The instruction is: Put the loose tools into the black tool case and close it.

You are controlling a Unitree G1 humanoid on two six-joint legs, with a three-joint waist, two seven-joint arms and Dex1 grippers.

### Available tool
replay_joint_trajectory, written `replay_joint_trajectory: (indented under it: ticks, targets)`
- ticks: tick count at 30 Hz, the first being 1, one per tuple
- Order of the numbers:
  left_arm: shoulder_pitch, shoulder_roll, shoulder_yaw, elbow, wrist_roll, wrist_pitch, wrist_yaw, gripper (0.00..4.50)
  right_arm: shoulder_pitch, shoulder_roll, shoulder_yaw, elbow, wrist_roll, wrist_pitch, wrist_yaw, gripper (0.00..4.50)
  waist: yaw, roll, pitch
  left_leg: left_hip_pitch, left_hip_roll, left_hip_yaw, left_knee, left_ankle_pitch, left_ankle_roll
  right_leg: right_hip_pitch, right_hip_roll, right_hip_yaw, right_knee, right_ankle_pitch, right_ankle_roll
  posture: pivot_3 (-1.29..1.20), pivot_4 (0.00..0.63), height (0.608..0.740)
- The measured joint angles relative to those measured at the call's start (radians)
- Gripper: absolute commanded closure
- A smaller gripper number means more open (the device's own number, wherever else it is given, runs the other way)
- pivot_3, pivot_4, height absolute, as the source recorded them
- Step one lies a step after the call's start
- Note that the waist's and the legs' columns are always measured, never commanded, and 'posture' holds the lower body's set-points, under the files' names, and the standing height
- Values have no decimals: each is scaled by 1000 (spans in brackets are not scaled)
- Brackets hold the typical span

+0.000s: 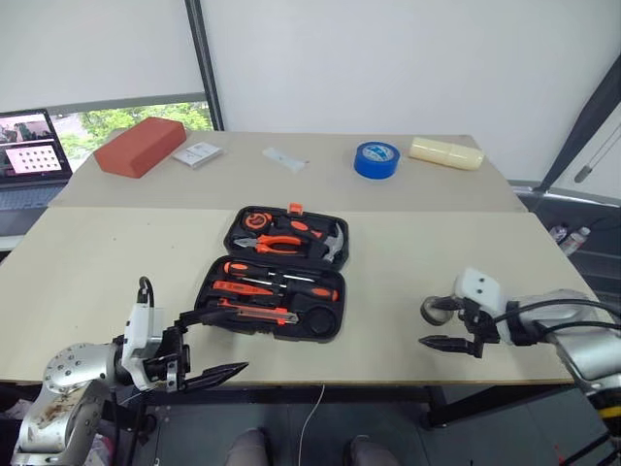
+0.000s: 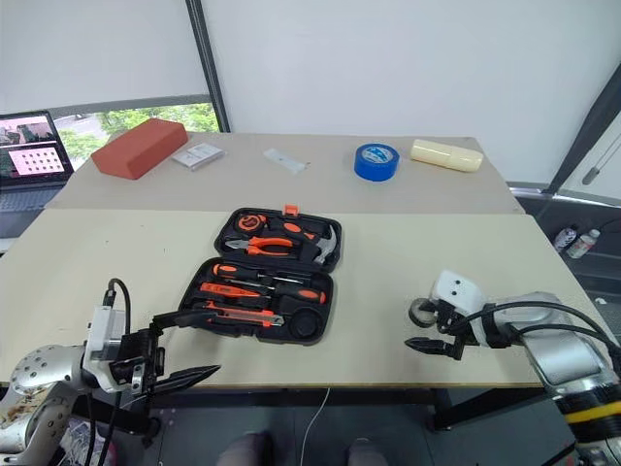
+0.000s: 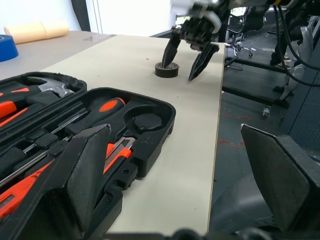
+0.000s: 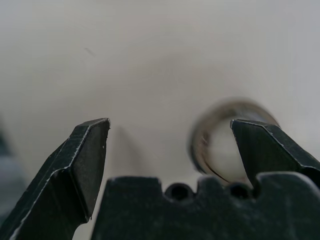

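Item 1: small dark tape roll [image 1: 434,311], a low ring lying flat on the pale wooden table [image 1: 97,272] near its front edge, well to the right of the case. Likely light, stiff and smooth-sided; it may skid if pushed. Best taken across its outer wall, or with 1 finger through the hole.

Item 2: black moulded plastic hinged tool case [image 1: 277,271], open at the table's middle. Orange-and-black screwdrivers [image 1: 254,272], an orange-and-black utility knife [image 1: 257,311], pliers and a hammer sit in its recesses; 1 round recess [image 3: 143,121] at the near right corner stands empty. The lid probably needs a firm, even press to latch.

Item 3: right gripper [image 1: 448,339], jaws spread wide, holding nothing, tilted down just beside the roll.

Item 4: left gripper [image 1: 215,345], jaws wide apart, empty, at the table's front edge beside the case.

View notes: the right wrist view shows the roll [image 4: 220,145] off-centre, behind 1 finger [image 4: 265,145], not between the 2. The left wrist view shows the right gripper's tips just above and beside the roll [image 3: 166,69], apparently not yet gripping it.
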Motion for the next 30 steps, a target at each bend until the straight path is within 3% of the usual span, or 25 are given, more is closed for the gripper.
replay_joint_trajectory:
  ticks: [1, 12, 17, 21, 30]
  targets:
    - [2, 0, 0, -3, 0, 0, 0, 0, -25, 1, 18, 13, -14, 0, 1, 683, 0, 0, 0, 0, 0, 0, 0, 0, 0, 0, 0, 0, 0, 0, 0, 0, 150, 740]
    - [24, 0, 2, -20, 0, -1, 33, 0, -149, 67, 70, 114, -69, -61, 56, 4472, -5, 0, 0, 1, 0, 0, 4, 0, 0, 1, 0, 0, 2, -6, 1, 0, 150, 740]
    - [47, -5, 27, -34, -2, -2, 72, 0, -224, 178, 66, 14, 70, 9, 140, 4472, -17, 0, 1, 1, 1, 0, 3, 0, 0, 0, 1, 0, 4, -2, 6, 0, 150, 740]
    - [76, -7, 50, -45, -2, -3, 93, 0, -293, 278, 115, -156, 201, 131, 194, 4472, -14, 0, 1, 1, 3, 0, 2, 0, 0, 0, 2, 0, 4, 1, -1, 0, 150, 740]
    - [128, -10, 69, -73, -2, -5, 118, 0, -331, 326, 303, -187, 121, 202, 155, 4472, -2, -1, 1, 1, 2, 2, 3, -5, -8, -7, 0, -1, 5, -2, -10, 0, 150, 740]
